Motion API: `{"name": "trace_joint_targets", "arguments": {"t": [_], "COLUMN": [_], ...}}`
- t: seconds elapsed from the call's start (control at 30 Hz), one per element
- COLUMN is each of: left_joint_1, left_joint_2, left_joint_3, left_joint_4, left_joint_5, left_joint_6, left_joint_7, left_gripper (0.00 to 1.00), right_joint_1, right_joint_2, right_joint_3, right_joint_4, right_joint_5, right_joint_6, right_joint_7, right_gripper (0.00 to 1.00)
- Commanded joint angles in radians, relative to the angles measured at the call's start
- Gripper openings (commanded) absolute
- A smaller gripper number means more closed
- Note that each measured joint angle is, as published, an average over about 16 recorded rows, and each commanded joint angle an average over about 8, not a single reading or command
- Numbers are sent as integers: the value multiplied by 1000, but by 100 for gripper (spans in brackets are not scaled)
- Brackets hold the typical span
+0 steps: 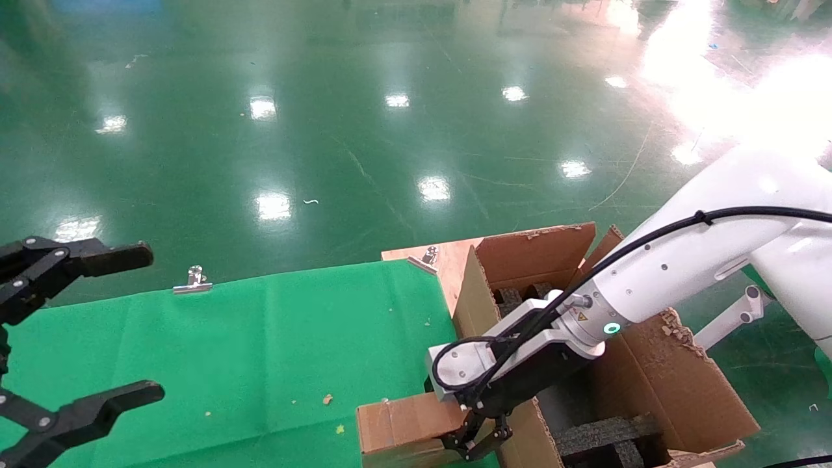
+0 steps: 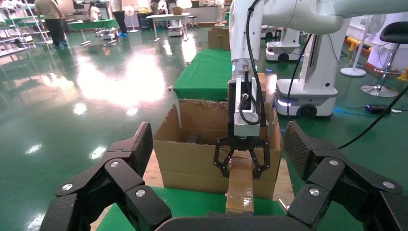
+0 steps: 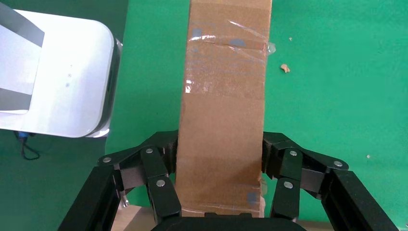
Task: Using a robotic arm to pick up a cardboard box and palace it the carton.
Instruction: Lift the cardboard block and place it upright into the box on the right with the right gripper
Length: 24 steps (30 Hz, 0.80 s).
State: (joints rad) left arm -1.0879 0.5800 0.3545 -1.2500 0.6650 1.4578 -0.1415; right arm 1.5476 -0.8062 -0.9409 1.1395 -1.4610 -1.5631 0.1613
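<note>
One cardboard box [image 3: 222, 103] clamped in right hand [image 3: 219, 166] — beside carton [image 1: 676, 383] wall, left hand [image 1: 78, 338] wide apart

Right arm [image 1: 682, 266] white, reaches in from right side, bends down and across toward middle. Teal ring glows at wrist. Black cable loops along arm to silver camera block. Right gripper [image 1: 473, 443] points down, low at front. Its black fingers [image 3: 161, 180] press both sides of box [image 3: 223, 110], one finger each side. Left gripper [image 1: 78, 338] sits far off at left edge, up in air, fingers spread wide, nothing between them.
</note>
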Motion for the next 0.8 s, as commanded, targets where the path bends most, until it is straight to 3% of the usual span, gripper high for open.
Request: {"name": "trace_joint_targets", "arguments": {"t": [0.03,0.4,0.8], "left_joint_1": [0,0,0], "left_joint_2": [0,0,0], "left_joint_3": [0,0,0], "left_joint_4": [0,0,0], "left_joint_5": [0,0,0], "left_joint_6": [0,0,0], "left_joint_7": [0,0,0], "left_gripper": [100,100,100], "right_joint_1": [-2,95,382], "right_joint_2": [-1,2,3], "right_joint_3": [0,16,-80], "right_joint_4": [1,-47,-161], "right_joint_5": [-1,79,202], "right_joint_6": [0,-14,-27], "right_joint_7": [0,-4,-60], "right_gripper": [0,0,0]}}
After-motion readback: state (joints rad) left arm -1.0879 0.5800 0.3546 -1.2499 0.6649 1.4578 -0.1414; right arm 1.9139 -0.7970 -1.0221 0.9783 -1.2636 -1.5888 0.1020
